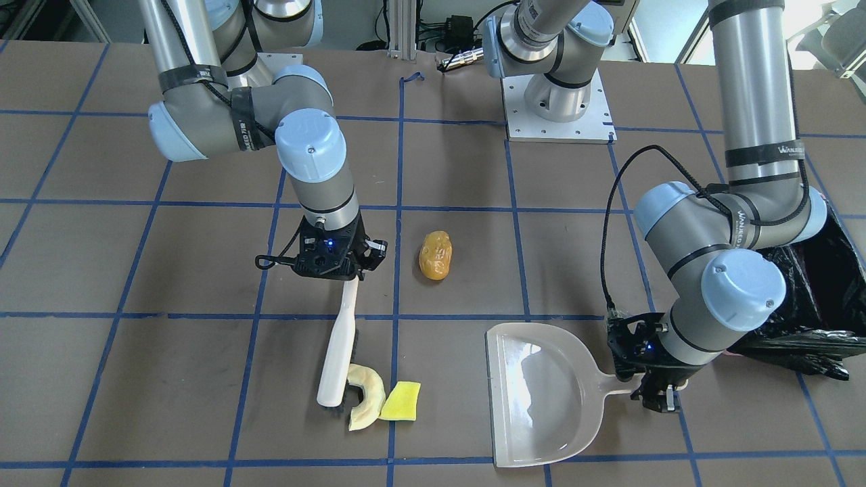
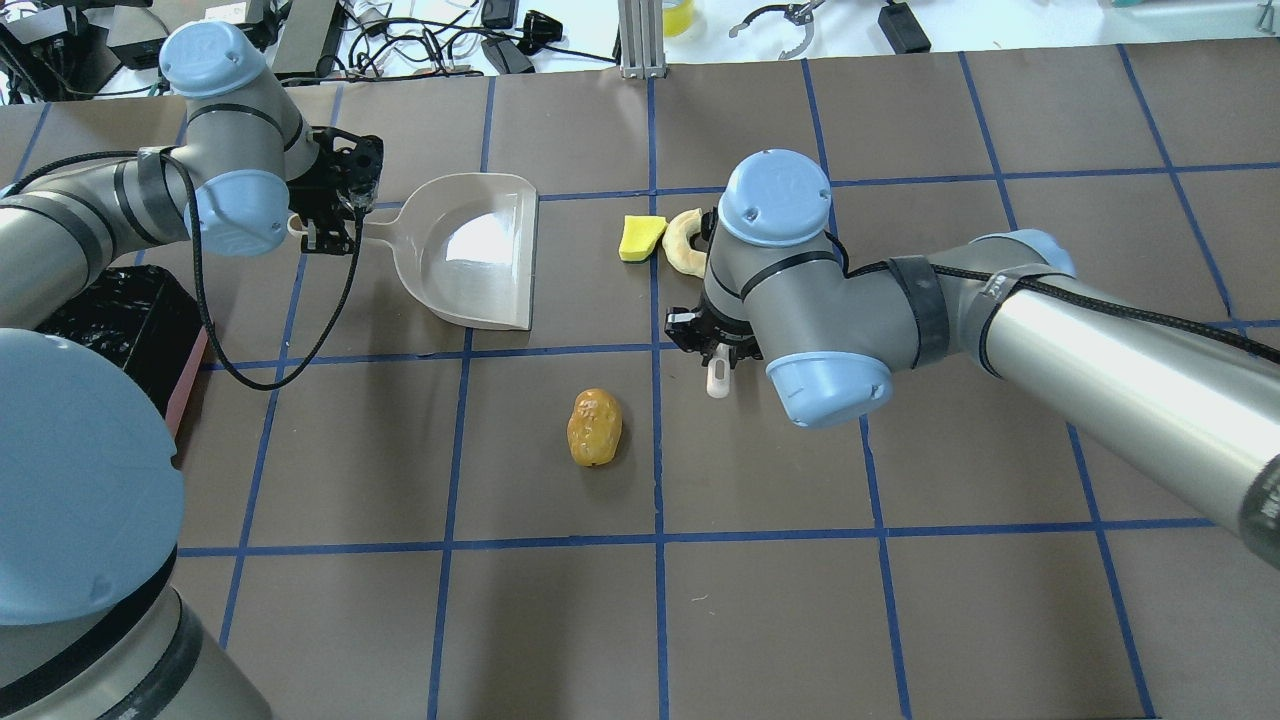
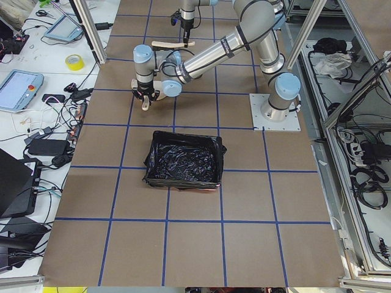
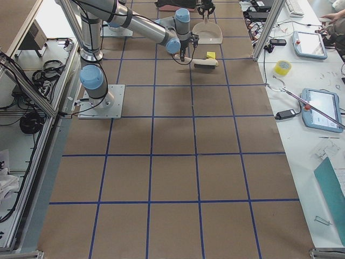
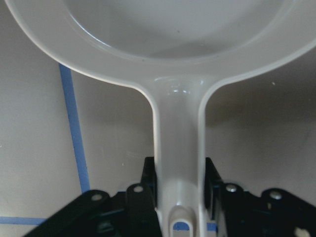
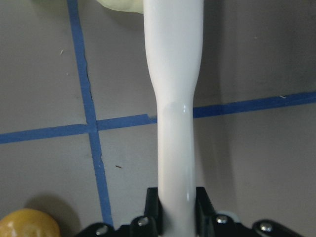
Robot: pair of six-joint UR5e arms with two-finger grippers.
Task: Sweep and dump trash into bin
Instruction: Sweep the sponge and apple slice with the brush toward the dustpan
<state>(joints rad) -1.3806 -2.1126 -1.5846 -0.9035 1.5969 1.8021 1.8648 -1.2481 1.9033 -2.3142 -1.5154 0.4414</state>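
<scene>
My right gripper [image 1: 348, 270] is shut on the handle of a white brush [image 1: 336, 352], whose head rests on the table against the cream crescent [image 1: 369, 396]. The yellow wedge [image 1: 400, 400] touches the crescent on the side toward the dustpan. The amber lump [image 1: 435, 255] lies apart, nearer the robot's base. My left gripper [image 1: 653, 385] is shut on the handle of the pale grey dustpan [image 1: 534, 399], which lies flat with its mouth facing the scraps. The bin [image 1: 825, 297], lined with a black bag, stands behind the left arm's elbow and is partly hidden by it.
The table is brown with a blue tape grid. The right arm's base plate [image 1: 558, 111] is at the back left in the front view. In the overhead view the bin [image 2: 120, 320] sits at the left edge, and cables and tools lie beyond the table's far edge.
</scene>
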